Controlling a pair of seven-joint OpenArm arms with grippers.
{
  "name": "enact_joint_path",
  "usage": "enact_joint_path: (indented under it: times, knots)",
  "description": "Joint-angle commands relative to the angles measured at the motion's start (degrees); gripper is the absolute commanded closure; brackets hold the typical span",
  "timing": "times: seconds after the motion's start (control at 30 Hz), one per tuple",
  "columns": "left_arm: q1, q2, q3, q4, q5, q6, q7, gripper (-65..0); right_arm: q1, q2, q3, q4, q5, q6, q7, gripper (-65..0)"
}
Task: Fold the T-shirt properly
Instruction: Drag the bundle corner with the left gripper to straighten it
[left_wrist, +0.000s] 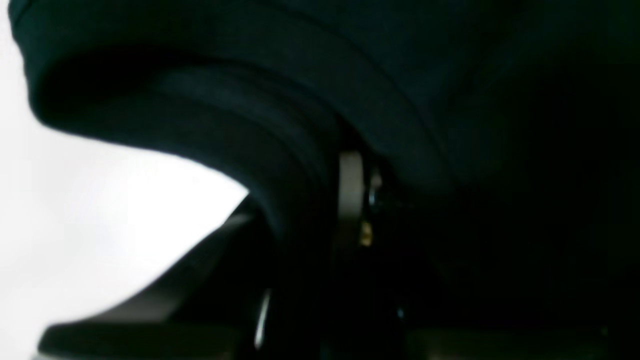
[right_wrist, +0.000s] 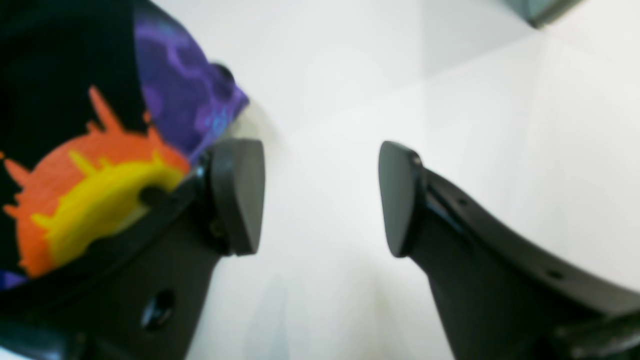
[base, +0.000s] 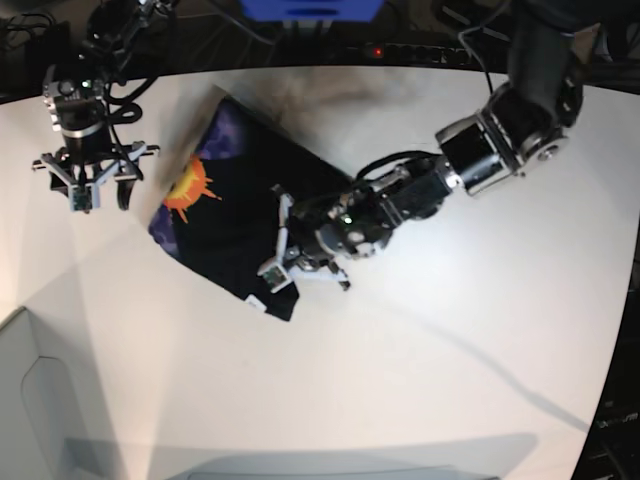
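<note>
the table (base: 450, 330) is white, and the shirt (base: 240, 215) lies on it, partly folded, print side up with an orange sun. the left gripper (base: 282, 262) is pinched shut on the shirt's lower edge, with black cloth bunched between its tips. if that pinch is thin, the cloth could slip out when it lifts, or only one layer may come up and the fold goes crooked. the right gripper (right_wrist: 320, 197) hangs just beside the shirt's other side, wide apart and empty. a small white tag (base: 254, 303) shows, but no words can be read.
</note>
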Motion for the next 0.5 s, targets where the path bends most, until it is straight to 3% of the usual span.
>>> enact_joint_path:
  times: [0.0, 0.2, 0.3, 0.37, 0.47]
  knots:
    - [-2.53, 1.27, 2.09, -0.56, 0.92, -0.10, 1.02, 0.0, 0.17, 0.19, 0.63, 1.12, 0.79, 0.62, 1.14, -36.9]
    - [-9.48, 8.48, 13.26, -2.67, 10.86, -0.54, 1.02, -0.1, 0.26, 0.28, 2.47, 1.12, 0.52, 0.62, 1.14, -36.9]
    - [-10.97, 11.65, 15.02, -3.81, 16.75, -4.58, 1.10, -2.2, 0.26, 0.28, 3.35, 1.12, 0.52, 0.62, 1.14, -36.9]
    - [-10.88, 13.14, 13.87, -4.69, 20.00, -6.34, 2.86, -10.1, 0.26, 0.28, 3.35, 1.12, 0.52, 0.62, 1.14, -36.9]
    - [-10.80, 14.55, 10.97, -4.34, 25.10, -7.22, 7.35, -29.9, 0.26, 0.28, 3.61, 1.12, 0.52, 0.62, 1.14, -36.9]
